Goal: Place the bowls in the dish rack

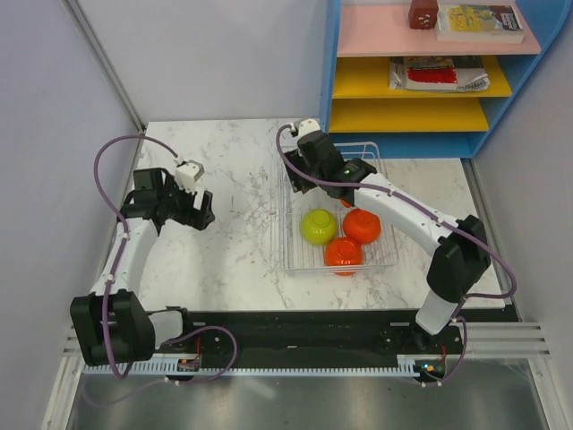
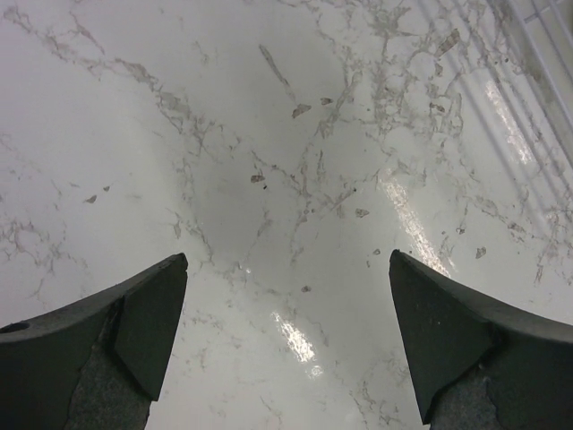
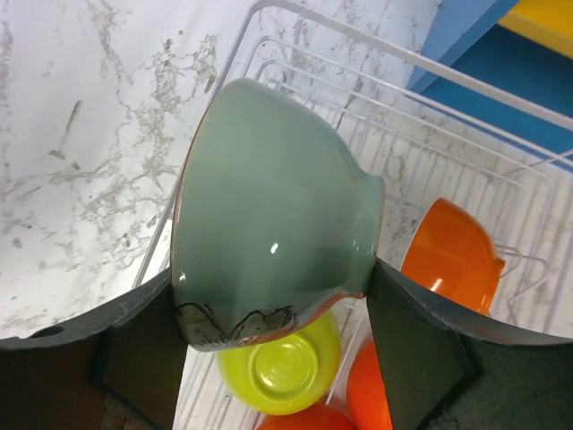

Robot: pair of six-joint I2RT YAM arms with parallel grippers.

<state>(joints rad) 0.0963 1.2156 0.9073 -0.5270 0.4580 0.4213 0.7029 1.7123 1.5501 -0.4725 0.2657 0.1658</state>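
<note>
My right gripper (image 3: 273,296) is shut on the pale sage-green bowl (image 3: 269,215), held on its side above the far left part of the wire dish rack (image 3: 358,40). In the rack lie a yellow-green bowl (image 3: 282,372), upside down, and orange-red bowls (image 3: 452,255) (image 3: 372,394). From above, the right gripper (image 1: 300,175) hangs over the rack (image 1: 286,255), with the yellow-green bowl (image 1: 318,226) and two orange-red bowls (image 1: 363,227) (image 1: 344,253) near it. My left gripper (image 1: 204,213) (image 2: 286,260) is open and empty over the marble table. The white bowl is out of view.
The blue shelf unit (image 1: 430,72) with coloured boards stands behind the rack at the back right. The rack's wires (image 2: 537,54) show at the top right of the left wrist view. Grey walls bound the table on the left and at the back.
</note>
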